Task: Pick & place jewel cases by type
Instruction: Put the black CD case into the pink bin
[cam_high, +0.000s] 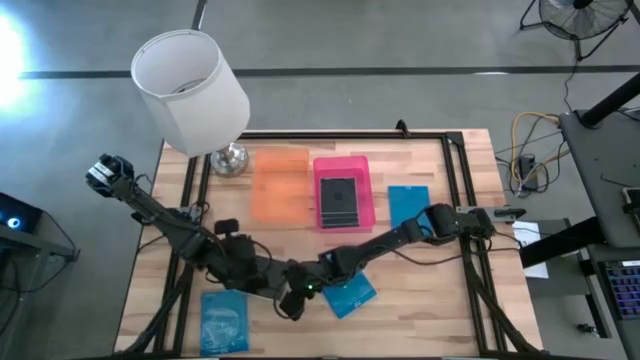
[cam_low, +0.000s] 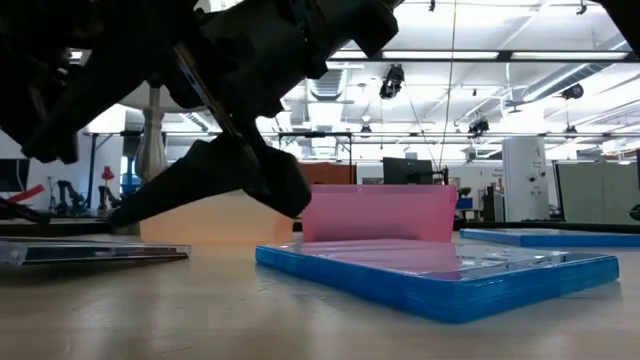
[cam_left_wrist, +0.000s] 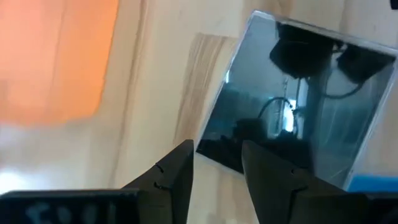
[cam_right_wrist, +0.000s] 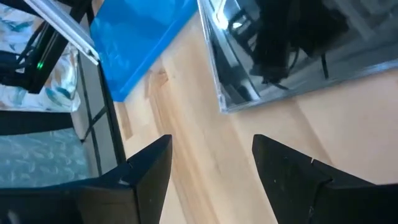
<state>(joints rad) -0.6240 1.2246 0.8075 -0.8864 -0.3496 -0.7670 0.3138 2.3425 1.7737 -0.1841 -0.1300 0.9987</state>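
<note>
A dark, glossy jewel case (cam_left_wrist: 298, 106) (cam_right_wrist: 280, 56) lies flat on the wood, hidden under the arms in the high view. My left gripper (cam_high: 293, 305) (cam_left_wrist: 217, 158) is open by a narrow gap, low at the table's near middle, with the case lying below the fingers. My right gripper (cam_high: 325, 270) (cam_right_wrist: 211, 155) hangs part open just above the table, short of the same case. A bright blue case (cam_high: 352, 293) (cam_low: 440, 275) lies flat beside it. Another dark case (cam_high: 338, 200) sits in the pink tray (cam_high: 345, 161). My left gripper has its fingers above the dark case, coming in low and slanting down from the table's left. Neither finger touches the case, which lies flat on the table.
The orange tray (cam_high: 280, 185) stands left of the pink one at the far side. A second blue case (cam_high: 408, 205) lies right of the pink tray, and a patterned blue case (cam_high: 223, 322) lies near the left near corner. A white lamp (cam_high: 190, 90) stands at the far left.
</note>
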